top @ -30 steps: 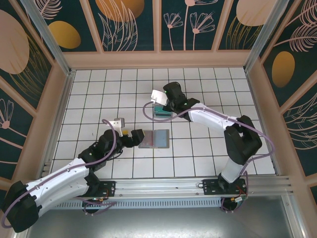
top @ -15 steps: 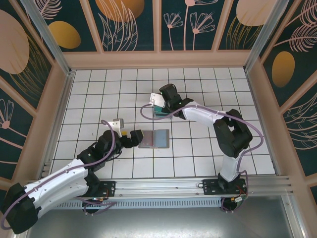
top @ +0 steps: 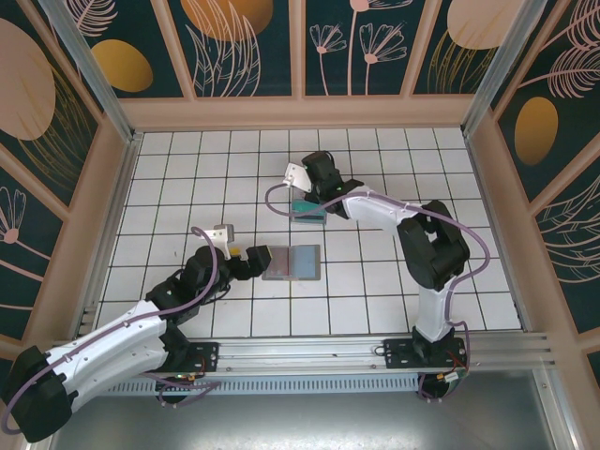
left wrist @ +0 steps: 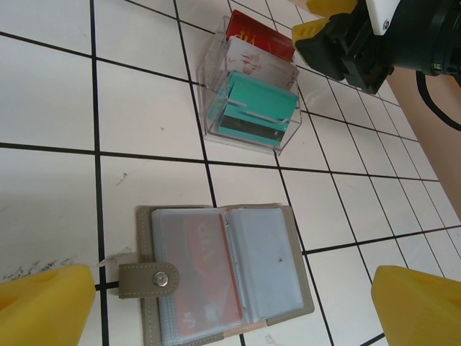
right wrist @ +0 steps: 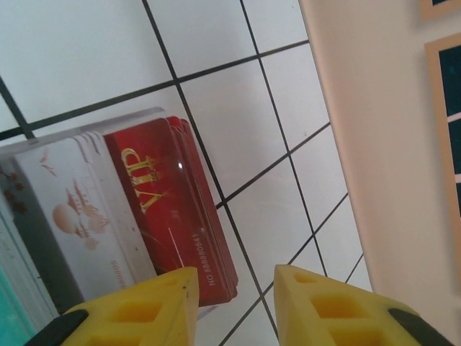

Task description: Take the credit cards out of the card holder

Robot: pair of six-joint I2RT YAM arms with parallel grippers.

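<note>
The right claw (right wrist: pixel 234 295) is seen with jaws slightly parted and nothing between them, poised just above a red VIP card (right wrist: pixel 169 202) stood in a clear box (left wrist: pixel 248 140) on the desk (left wrist: pixel 144 94). The left claw (left wrist: pixel 232 306) is spread wide and empty. The card holder (left wrist: pixel 227 274) lies unfolded just ahead, between its jaws, with a red card (left wrist: pixel 202 270) in one sleeve. A drop-off at the box is judged to be in hand. Next, the sleeved card must be pinched by its edge and slid out while the holder is steadied.
</note>
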